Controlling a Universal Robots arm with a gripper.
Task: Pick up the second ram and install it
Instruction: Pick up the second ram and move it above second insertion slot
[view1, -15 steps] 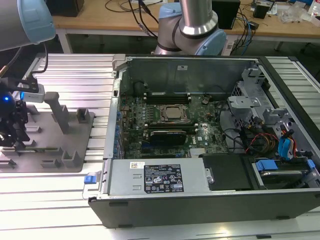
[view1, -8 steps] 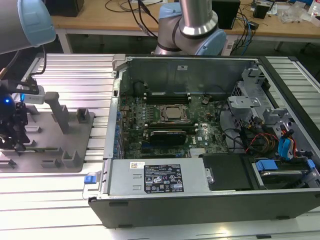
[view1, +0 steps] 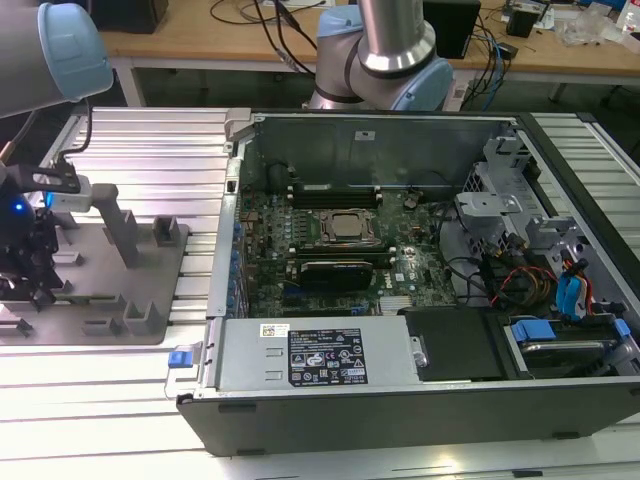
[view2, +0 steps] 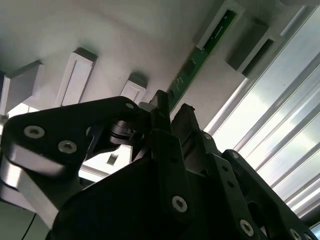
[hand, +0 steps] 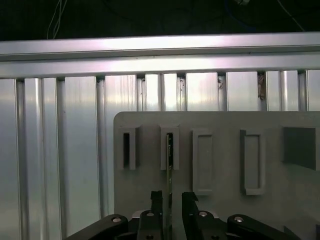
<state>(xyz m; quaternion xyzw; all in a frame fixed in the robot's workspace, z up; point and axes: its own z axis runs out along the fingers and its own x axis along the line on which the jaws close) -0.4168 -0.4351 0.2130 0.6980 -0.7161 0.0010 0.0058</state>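
Pick-up | we find black gripper (hand: 170, 199), jaws apart, straddling long green circuit-board ram stick (hand: 170, 165) slotted in grey plastic holder tray (hand: 225, 122) | we advise centring squarely before clamping.

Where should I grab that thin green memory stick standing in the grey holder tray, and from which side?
Pinch the long green circuit-board stick across its two flat faces, mid-length, coming down from above the grey plastic holder tray. It stands on edge, its end in a slot, so probably only the faces offer grip.
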